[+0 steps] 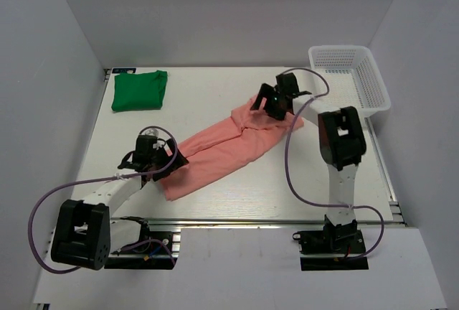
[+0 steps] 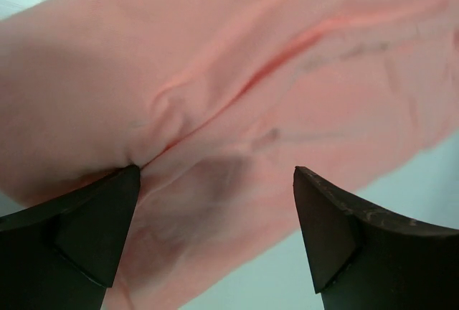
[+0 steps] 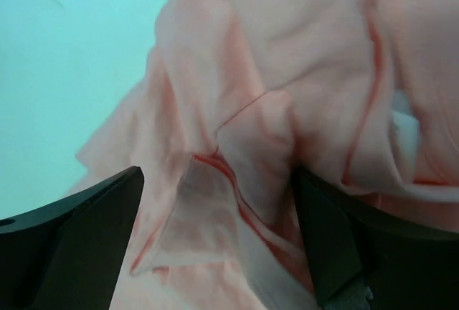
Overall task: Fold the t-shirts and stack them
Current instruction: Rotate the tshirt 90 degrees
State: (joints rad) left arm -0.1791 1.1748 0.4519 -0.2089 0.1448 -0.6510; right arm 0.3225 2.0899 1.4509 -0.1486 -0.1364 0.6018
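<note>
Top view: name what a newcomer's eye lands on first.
A salmon-pink t-shirt stretches diagonally across the table, with the open left hand at its near-left end and the open right hand at its far-right end. A folded green t-shirt sits in the far-left corner, a white basket at the far right.

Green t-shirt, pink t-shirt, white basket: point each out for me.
green t-shirt (image 1: 139, 90): top external view, middle of the folded cloth.
pink t-shirt (image 1: 215, 153): top external view, mid body.
white basket (image 1: 373, 84): top external view, right wall.
</note>
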